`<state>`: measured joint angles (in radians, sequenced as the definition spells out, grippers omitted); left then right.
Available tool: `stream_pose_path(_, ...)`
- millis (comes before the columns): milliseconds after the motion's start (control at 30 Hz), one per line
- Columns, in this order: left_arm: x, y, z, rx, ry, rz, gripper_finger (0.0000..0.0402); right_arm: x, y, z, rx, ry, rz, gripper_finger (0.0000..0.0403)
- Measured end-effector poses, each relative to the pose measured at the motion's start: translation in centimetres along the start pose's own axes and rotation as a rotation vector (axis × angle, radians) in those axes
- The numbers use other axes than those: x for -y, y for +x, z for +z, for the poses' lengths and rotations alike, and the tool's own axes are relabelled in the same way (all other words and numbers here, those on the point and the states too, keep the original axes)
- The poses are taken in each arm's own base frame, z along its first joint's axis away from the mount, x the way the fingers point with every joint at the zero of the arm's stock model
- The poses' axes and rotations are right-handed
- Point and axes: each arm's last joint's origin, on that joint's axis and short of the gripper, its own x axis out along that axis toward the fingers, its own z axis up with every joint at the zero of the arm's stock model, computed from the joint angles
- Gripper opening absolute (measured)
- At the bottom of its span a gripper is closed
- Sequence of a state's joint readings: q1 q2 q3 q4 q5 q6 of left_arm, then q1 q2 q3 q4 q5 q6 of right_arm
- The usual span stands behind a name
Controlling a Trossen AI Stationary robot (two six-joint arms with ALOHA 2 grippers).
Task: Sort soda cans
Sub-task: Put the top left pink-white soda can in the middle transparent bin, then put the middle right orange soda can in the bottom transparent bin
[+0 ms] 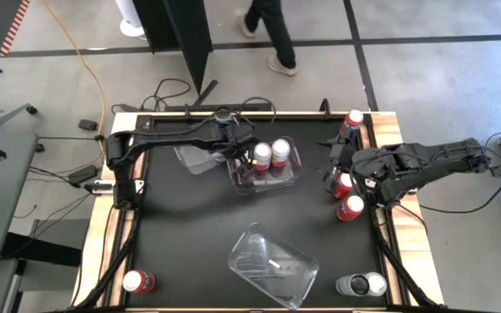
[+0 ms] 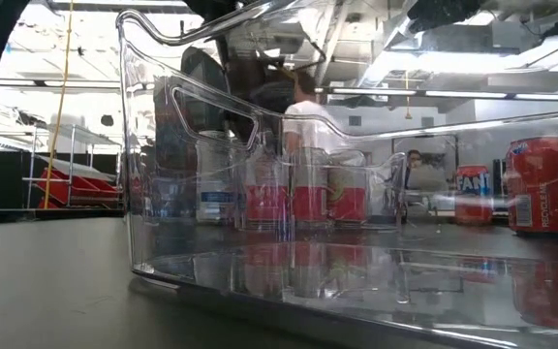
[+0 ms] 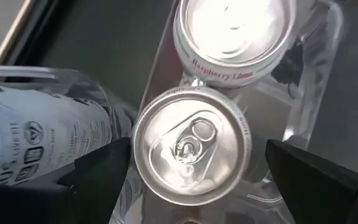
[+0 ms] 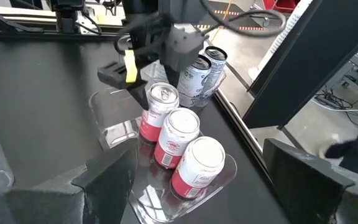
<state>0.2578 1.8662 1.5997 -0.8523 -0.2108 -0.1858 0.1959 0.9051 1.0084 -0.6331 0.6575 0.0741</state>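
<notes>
Three red-and-white soda cans (image 4: 180, 146) in a row inside a clear bin (image 1: 292, 167) near the far middle of the dark surface (image 1: 190, 226); silver tops with pull tabs, one labelled "Raspberry Lime" along the rim. Left tool (image 1: 243, 155) directly above the end can of that row, fingers spread wide to either side, gripping nothing. Pale grey-white cans (image 4: 201, 71) (printed in dark lettering) in a second clear bin (image 1: 194, 159) just beside. More red cans (image 1: 348, 196) along the right edge, by the right tool (image 1: 337, 169), wide open and empty. Third bin (image 1: 272, 263), bare, nearer the front; one red can (image 1: 137, 281) standing at the front left corner, two silver ones standing at the front right.
</notes>
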Motion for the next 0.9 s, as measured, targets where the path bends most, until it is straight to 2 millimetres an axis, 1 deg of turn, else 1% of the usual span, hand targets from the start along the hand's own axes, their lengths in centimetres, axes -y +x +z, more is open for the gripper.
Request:
stream_pose_path(167,0.0,-0.8,0.2,0.033,0.000,-0.004,0.0369,0.0,0.0,0.0,0.000,-0.002,0.000,0.0361)
stream_pose_path(300,-0.1,-2.4,0.0,0.052,-0.016,-0.009,0.0369,0.0,0.0,0.0,0.000,-0.006,0.001,0.0361)
stream_pose_path(433,0.7,-5.9,-0.3,0.143,-0.018,0.007,0.0367,0.0,0.0,0.0,0.001,-0.026,0.001,0.0361)
stream_pose_path(567,1.6,-9.8,-1.4,0.226,-0.023,0.037,0.0367,0.0,0.0,0.0,0.002,-0.063,0.005,0.0361)
stream_pose_path(733,2.8,-15.0,-3.8,0.308,-0.047,0.013,0.0367,-0.5,0.4,0.1,0.003,-0.132,0.064,0.0361)
stream_pose_path(833,3.8,-17.5,-5.6,0.322,-0.034,-0.031,0.0366,-1.1,1.2,0.2,-0.007,-0.190,0.088,0.0361)
stream_pose_path(900,4.6,-18.5,-6.7,0.309,-0.020,-0.058,0.0366,-1.6,1.8,0.1,-0.023,-0.229,0.090,0.0361)
